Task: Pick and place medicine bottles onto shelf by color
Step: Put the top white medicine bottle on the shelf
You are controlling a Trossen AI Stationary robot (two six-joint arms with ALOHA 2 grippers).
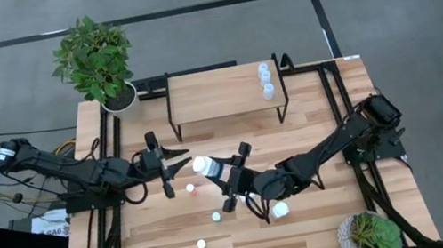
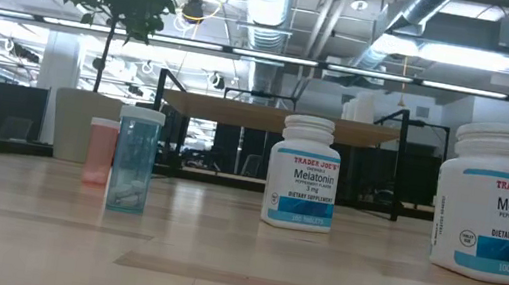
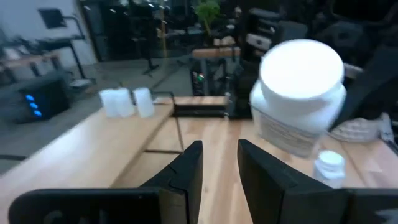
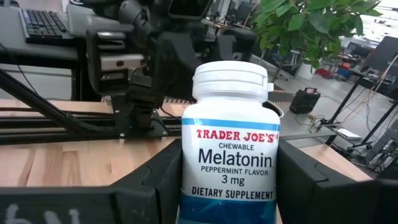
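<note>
My right gripper [image 1: 211, 169] is shut on a chunky white "Melatonin" bottle [image 4: 229, 134] above the table's middle, in front of the shelf [image 1: 225, 93]. My left gripper [image 1: 181, 160] is open and empty just left of that bottle, its fingers [image 3: 189, 165] pointing at it. Three white bottles [image 1: 266, 80] stand on the shelf's right end. Several small bottles stand on the table [image 1: 189, 187] [image 1: 215, 217] [image 1: 201, 244], and a white one [image 1: 280, 210] stands beside my right arm. The low view shows a pink bottle [image 2: 99, 152], a pale blue one [image 2: 135, 160] and two white ones [image 2: 302, 175] [image 2: 495, 204], with no gripper. My right gripper pinches the white bottle's lower body [image 4: 186, 186] between its two fingers, one on each side, below the label's title. The fingers come level from the table's right. The bottle is tilted, cap toward my left gripper, and looks lifted clear of the table.
A potted plant [image 1: 98, 59] stands at the far left corner and another [image 1: 371, 234] at the near right corner. The shelf's left part is bare wood. Black frame rails [image 1: 334, 96] run along both table sides.
</note>
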